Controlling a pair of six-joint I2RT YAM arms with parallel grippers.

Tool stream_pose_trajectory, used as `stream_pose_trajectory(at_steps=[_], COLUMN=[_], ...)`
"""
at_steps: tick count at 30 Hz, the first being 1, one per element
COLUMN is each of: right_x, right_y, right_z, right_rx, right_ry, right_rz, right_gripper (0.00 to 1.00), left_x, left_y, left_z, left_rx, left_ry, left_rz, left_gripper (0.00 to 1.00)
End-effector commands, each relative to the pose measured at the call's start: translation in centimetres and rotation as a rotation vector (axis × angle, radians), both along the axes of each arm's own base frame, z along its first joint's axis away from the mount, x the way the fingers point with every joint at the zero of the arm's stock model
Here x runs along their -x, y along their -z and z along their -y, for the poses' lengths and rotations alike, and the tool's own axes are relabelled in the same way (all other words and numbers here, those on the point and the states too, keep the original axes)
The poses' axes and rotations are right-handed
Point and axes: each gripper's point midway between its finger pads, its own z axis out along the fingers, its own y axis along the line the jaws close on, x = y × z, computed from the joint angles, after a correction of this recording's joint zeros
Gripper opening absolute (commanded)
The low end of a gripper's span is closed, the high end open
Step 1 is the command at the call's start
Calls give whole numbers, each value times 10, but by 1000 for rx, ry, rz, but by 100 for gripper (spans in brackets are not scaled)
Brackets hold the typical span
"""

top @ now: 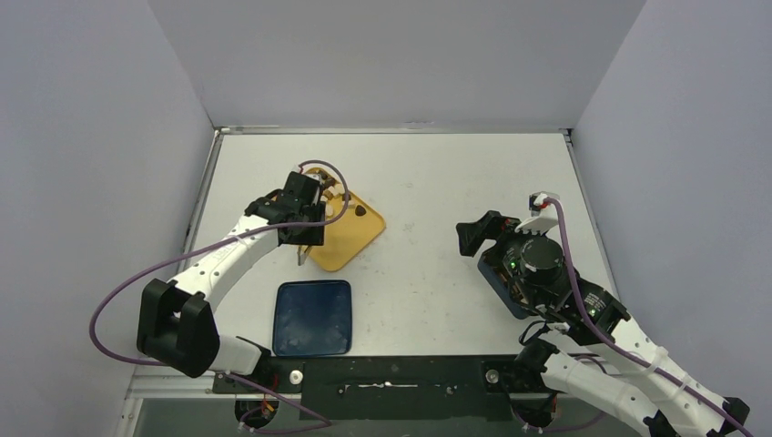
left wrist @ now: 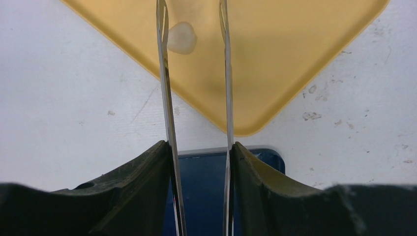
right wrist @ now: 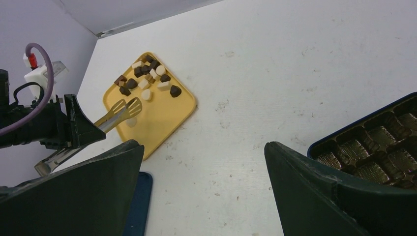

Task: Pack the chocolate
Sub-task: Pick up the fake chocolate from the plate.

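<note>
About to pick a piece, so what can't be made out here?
- Top view: chocolate on the yellow tray mostly hidden under the left gripper.
- Left wrist: tongs tips cut off by the top edge; only one cream piece shows.
- Right wrist: box cut off by the right edge; its cavities' contents too small to tell.

Chocolate pieces [right wrist: 147, 76], tiny, dark brown, light brown and cream-white, heaped loosely in the 12 o'clock corner of a yellow tray [right wrist: 164, 118] in the right wrist view, one cream piece [right wrist: 146, 95] lying at the heap's 6 o'clock, one dark piece [right wrist: 175, 91] at 4 o'clock.
</note>
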Motion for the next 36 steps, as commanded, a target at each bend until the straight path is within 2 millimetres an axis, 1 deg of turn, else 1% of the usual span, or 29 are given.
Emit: stream_pose_trajectory(at_steps=[1, 13, 19, 23, 28, 32, 36], right_x=[-1, -1, 0, 0, -1, -2, -3], right_y=[-13, -12, -12, -11, -11, -11, -11], right_z=[-1, -1, -1, -1, -2, -3, -5], right_rx=[-28, -36, -49, -48, -50, -50, -49], right_ry=[-2, 1, 1, 0, 1, 1, -2], right_rz=[40, 31, 33, 30, 31, 31, 28], right_gripper=[100, 100, 100, 100, 100, 100, 100], left_x=[4, 16, 22, 24, 27, 29, 28], left_y=[-5, 7, 17, 14, 8, 8, 5], left_z=[-6, -18, -10, -6, -7, -8, -4], left_rx=[2, -38, -5, 20, 23, 21, 37], left_ry=[-19, -37, -9, 7, 10, 15, 28], left_rz=[17, -4, -39, -43, -37, -39, -33], left_gripper=[45, 47, 46, 40, 35, 34, 33])
